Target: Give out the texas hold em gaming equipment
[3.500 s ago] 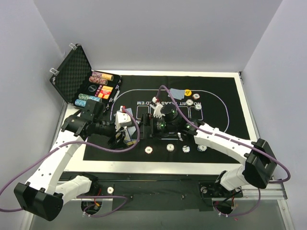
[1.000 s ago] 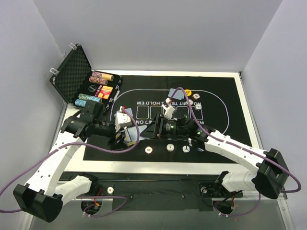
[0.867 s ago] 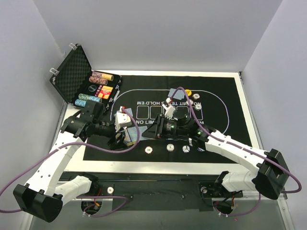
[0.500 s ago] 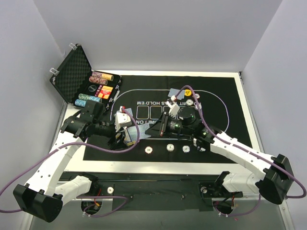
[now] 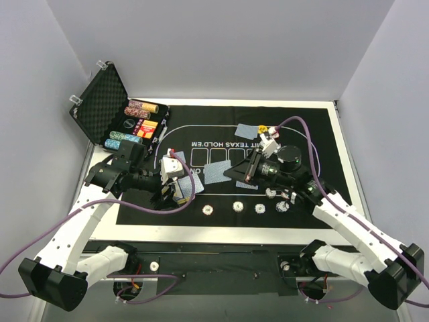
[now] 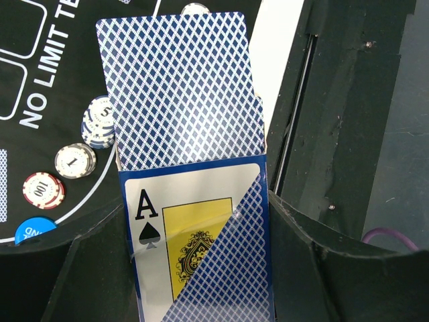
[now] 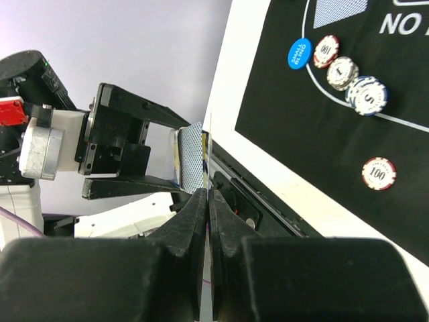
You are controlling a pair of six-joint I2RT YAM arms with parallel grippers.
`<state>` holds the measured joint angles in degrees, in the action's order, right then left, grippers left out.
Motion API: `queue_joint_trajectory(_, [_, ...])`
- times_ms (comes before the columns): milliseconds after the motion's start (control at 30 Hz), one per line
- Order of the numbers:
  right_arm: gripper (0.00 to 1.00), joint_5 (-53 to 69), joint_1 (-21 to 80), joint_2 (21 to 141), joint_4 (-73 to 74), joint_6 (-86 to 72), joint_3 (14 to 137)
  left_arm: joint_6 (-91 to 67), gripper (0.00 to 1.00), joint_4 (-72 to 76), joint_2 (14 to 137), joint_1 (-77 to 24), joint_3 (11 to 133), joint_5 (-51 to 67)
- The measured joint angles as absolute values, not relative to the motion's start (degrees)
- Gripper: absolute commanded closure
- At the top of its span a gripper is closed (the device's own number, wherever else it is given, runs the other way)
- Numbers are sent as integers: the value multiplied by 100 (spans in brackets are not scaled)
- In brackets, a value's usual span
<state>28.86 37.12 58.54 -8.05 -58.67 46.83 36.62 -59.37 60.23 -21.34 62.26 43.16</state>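
My left gripper (image 6: 201,268) is clamped on the deck of playing cards (image 6: 181,94), centre of my left wrist view. My right gripper (image 7: 208,201) is pinched tight on one single card (image 5: 216,173), mid-frame from above. I count one blue button (image 7: 299,52), three chip stacks (image 7: 342,72) beside it and one lone chip (image 7: 379,173) lower right, all on the black mat (image 5: 322,134) over a white table (image 5: 201,233), with the case (image 5: 100,100) upper left and pale walls (image 5: 221,47).

The right gripper (image 5: 231,174), earlier nosed up against the deck (image 5: 177,190), now sits off to the deck's right and clear of it. Its fingers are closed on one blue-backed card (image 5: 216,172), which is held flat just right of the deck. The right arm (image 5: 348,225) has swung its elbow farther out from the deck.
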Motion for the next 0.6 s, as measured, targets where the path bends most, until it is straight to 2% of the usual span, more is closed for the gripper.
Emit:
queue_joint_trajectory(333, [100, 3035, 2423, 5634, -123, -5478, 4248, 3662, 100, -5937, 6023, -2134, 6226, 4338])
queue_joint_trajectory(467, [100, 2781, 1929, 6090, 154, -5140, 3938, 3662, 100, -5937, 6023, -2134, 6226, 4355])
queue_joint_trajectory(600, [100, 2532, 1872, 6768, 255, -4818, 3804, 3660, 100, -5935, 6023, -2143, 6226, 4355])
